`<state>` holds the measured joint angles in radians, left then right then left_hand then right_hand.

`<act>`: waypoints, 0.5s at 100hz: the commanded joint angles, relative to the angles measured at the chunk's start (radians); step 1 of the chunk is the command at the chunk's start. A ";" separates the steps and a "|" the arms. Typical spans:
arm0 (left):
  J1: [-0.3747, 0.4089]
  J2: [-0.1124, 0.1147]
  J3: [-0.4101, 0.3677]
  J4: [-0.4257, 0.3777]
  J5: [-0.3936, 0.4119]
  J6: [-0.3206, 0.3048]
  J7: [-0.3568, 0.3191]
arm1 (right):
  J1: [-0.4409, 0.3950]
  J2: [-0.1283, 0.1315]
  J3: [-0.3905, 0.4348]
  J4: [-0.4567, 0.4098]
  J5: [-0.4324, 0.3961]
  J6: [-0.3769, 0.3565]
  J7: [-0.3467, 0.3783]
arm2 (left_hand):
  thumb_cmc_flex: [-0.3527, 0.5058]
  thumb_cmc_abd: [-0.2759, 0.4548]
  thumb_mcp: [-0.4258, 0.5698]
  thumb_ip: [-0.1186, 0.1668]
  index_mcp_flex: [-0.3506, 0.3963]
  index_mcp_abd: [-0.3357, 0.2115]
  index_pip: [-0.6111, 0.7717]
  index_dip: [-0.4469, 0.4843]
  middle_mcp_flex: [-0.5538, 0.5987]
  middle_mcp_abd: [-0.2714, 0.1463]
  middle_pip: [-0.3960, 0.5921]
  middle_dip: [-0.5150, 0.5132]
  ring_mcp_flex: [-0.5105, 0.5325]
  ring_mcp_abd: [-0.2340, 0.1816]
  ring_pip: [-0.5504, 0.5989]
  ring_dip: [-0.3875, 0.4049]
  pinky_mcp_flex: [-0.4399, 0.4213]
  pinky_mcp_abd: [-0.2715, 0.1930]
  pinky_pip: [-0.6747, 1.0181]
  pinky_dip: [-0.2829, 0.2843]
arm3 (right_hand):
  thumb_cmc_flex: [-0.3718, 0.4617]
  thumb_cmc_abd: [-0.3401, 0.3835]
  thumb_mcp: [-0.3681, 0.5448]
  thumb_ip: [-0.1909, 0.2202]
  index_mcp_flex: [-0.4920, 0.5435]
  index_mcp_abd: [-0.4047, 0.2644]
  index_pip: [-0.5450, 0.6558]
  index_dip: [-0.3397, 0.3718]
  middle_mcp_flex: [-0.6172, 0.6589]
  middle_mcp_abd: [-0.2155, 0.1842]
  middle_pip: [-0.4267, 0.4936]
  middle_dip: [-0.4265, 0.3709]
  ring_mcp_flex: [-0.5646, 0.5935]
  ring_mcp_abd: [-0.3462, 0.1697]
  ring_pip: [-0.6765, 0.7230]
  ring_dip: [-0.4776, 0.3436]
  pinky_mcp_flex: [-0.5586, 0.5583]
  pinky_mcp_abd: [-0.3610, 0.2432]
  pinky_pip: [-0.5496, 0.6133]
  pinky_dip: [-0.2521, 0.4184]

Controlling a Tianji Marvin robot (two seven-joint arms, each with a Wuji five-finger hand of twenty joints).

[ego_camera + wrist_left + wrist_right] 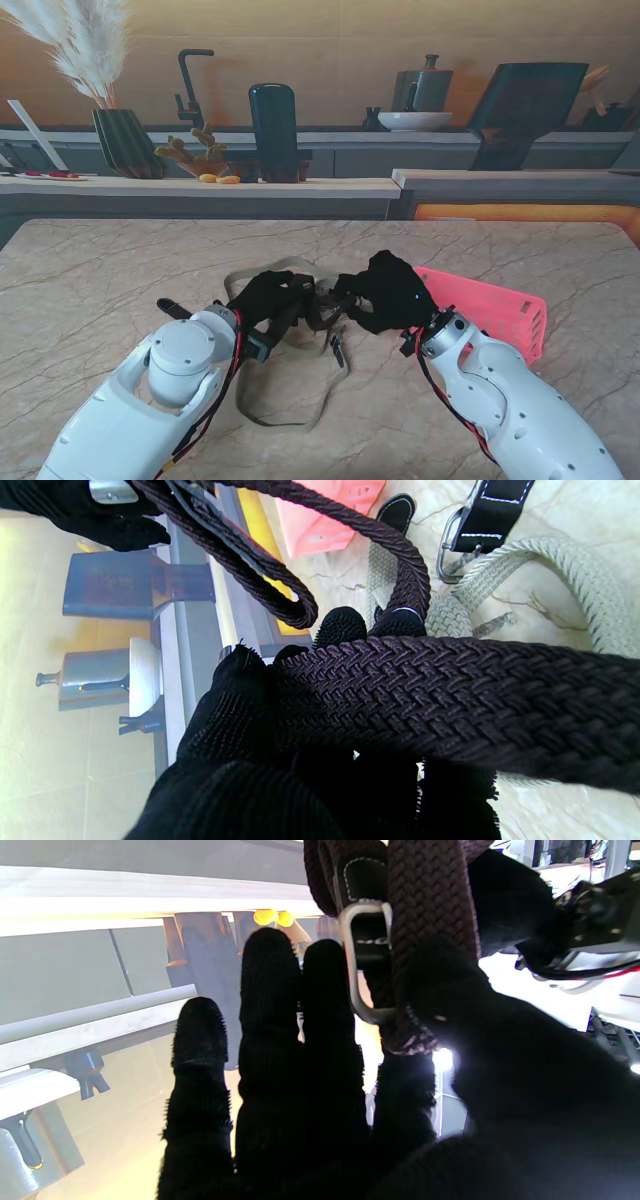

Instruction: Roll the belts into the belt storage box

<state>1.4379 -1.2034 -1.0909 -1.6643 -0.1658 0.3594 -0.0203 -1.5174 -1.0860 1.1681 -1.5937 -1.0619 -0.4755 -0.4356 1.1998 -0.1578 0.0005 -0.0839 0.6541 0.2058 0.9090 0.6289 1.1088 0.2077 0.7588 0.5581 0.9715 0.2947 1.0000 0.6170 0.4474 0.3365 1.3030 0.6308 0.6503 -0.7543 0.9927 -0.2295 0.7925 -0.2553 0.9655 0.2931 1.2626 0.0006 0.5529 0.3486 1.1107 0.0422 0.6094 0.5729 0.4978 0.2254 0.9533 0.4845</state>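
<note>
Between the two arms, mid-worktop (100, 280), the dark braided belt (325, 300) hangs stretched and only loosely looped, not yet rolled. A beige belt (290, 400) sprawls untouched beneath, and the pink storage box (500, 305) looks empty. Left hand (268, 300) is clamped on the dark strap; right hand (385, 290) pinches its buckle end, other fingers (270, 1005) straight.

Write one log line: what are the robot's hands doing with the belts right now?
left hand: shut on dark belt | right hand: shut on dark belt | beige belt: on table | pink box: no belt seen
</note>
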 commanded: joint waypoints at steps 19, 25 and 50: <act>-0.026 -0.009 0.005 -0.001 -0.010 0.011 -0.011 | 0.005 0.000 -0.018 0.000 0.001 -0.009 0.010 | 0.045 0.050 -0.010 0.034 -0.026 0.011 0.053 0.026 0.044 0.008 0.087 0.037 0.047 -0.003 0.048 0.015 0.018 0.024 0.072 0.031 | 0.039 0.084 0.048 0.028 0.051 -0.150 0.135 0.050 -0.007 -0.021 -0.002 0.014 -0.015 -0.035 -0.013 -0.012 -0.024 0.010 -0.020 -0.016; -0.028 -0.010 0.005 -0.004 -0.011 0.012 -0.008 | 0.009 0.000 -0.024 0.005 0.008 -0.006 0.016 | 0.045 0.050 -0.009 0.034 -0.027 0.009 0.054 0.026 0.046 0.005 0.090 0.040 0.050 -0.002 0.052 0.016 0.020 0.024 0.076 0.033 | 0.039 0.084 0.048 0.028 0.051 -0.153 0.135 0.050 -0.007 -0.022 -0.003 0.014 -0.015 -0.037 -0.012 -0.012 -0.025 0.010 -0.020 -0.016; -0.038 -0.016 0.012 -0.014 -0.011 0.027 0.009 | 0.034 -0.001 -0.051 0.032 0.015 0.011 0.022 | 0.051 0.040 -0.004 0.037 -0.021 -0.008 0.013 -0.022 0.056 0.004 0.093 0.043 0.059 0.003 0.063 0.013 0.027 0.030 0.088 0.040 | 0.040 0.088 0.044 0.026 0.049 -0.160 0.135 0.052 -0.008 -0.022 -0.005 0.018 -0.017 -0.034 -0.008 -0.008 -0.031 0.016 -0.024 -0.015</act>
<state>1.4033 -1.2092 -1.0830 -1.6670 -0.1768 0.3787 -0.0145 -1.4869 -1.0834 1.1221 -1.5652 -1.0433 -0.4710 -0.4103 1.1998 -0.1578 0.0005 -0.0839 0.6538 0.2223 0.9213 0.6235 1.1194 0.2077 0.8006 0.5843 0.9865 0.2983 1.0371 0.6171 0.4611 0.3456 1.3322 0.6454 0.6503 -0.7542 0.9923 -0.2301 0.7922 -0.2607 0.9655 0.2931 1.2624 -0.0008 0.5524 0.3512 1.1107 0.0410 0.6092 0.5726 0.4864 0.2253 0.9457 0.4842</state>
